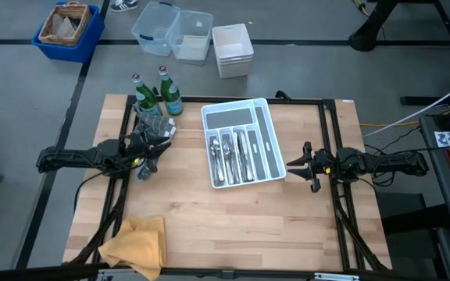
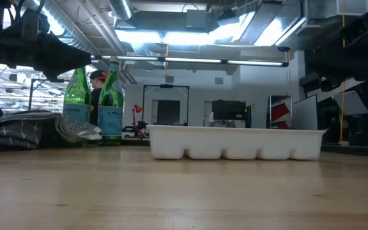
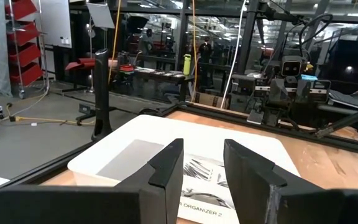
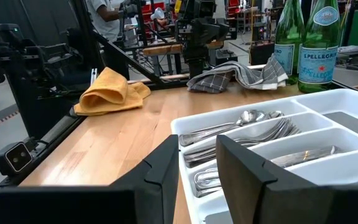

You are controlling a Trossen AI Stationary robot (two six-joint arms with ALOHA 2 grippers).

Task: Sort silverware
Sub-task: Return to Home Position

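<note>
The silverware (image 1: 231, 156) lies in the lengthwise compartments of a white tray (image 1: 266, 117) at the table's middle. In the right wrist view, spoons and forks (image 4: 247, 127) show side by side in the tray (image 4: 328, 102). My left gripper (image 1: 162, 147) hangs open and level over the table's left part, pointing at the tray (image 3: 123, 158), with nothing between its fingers. My right gripper (image 1: 295, 165) hangs open and level just right of the tray, also pointing at it and touching nothing. The low view shows only the tray's side wall (image 2: 235, 142).
Two green glass bottles (image 1: 155, 94) stand at the far left of the table, with a grey checked cloth (image 1: 153, 125) beside them under my left arm. A yellow cloth (image 1: 135, 242) lies at the near left corner. Bins (image 1: 170, 31) stand beyond the far edge.
</note>
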